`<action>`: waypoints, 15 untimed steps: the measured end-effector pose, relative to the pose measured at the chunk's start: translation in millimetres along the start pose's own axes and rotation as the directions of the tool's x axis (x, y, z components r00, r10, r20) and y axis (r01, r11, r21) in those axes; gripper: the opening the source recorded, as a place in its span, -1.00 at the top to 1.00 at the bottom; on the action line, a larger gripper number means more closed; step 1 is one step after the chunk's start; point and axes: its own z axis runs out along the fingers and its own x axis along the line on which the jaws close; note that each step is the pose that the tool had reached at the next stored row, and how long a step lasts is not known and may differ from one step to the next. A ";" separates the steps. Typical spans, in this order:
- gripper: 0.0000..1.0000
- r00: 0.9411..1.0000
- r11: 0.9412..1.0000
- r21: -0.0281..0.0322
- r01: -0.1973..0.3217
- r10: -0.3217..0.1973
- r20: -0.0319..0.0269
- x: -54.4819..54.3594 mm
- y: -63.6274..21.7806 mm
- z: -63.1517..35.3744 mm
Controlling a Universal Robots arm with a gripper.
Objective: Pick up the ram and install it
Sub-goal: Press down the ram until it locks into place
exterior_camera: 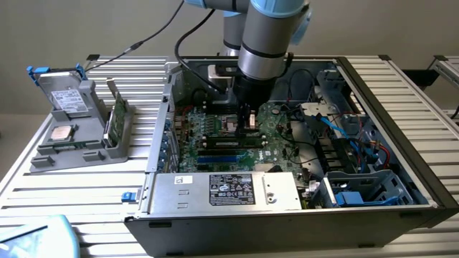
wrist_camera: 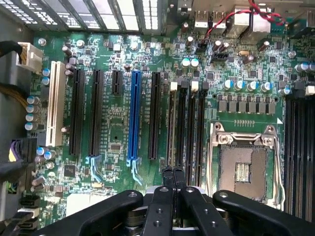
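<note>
The ram (exterior_camera: pixel 233 143) sits edge-up in a memory slot on the motherboard (exterior_camera: pixel 215 156) inside the open computer case. In the wrist view the ram (wrist_camera: pixel 172 128) shows as a thin strip in the first of the black memory slots, beside a white latch (wrist_camera: pixel 173 86). My gripper (exterior_camera: pixel 250 124) hangs straight down over that slot. Its two fingers are pressed together, shut, with nothing between them. The gripper (wrist_camera: pixel 172 173) has its tips right above the middle part of the stick; whether they touch it I cannot tell.
An open processor socket (wrist_camera: pixel 242 167) lies next to the memory slots, and a blue slot (wrist_camera: pixel 133 118) among black ones on the other side. A power supply (exterior_camera: pixel 222 191) and cables (exterior_camera: pixel 344 129) crowd the case. A grey rack (exterior_camera: pixel 79 140) at the exterior view's left holds a drive, a chip and a green card (exterior_camera: pixel 115 115).
</note>
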 end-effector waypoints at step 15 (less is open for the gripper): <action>0.79 1.000 1.000 0.001 0.000 0.000 -0.003 -2.7 18.3 3.7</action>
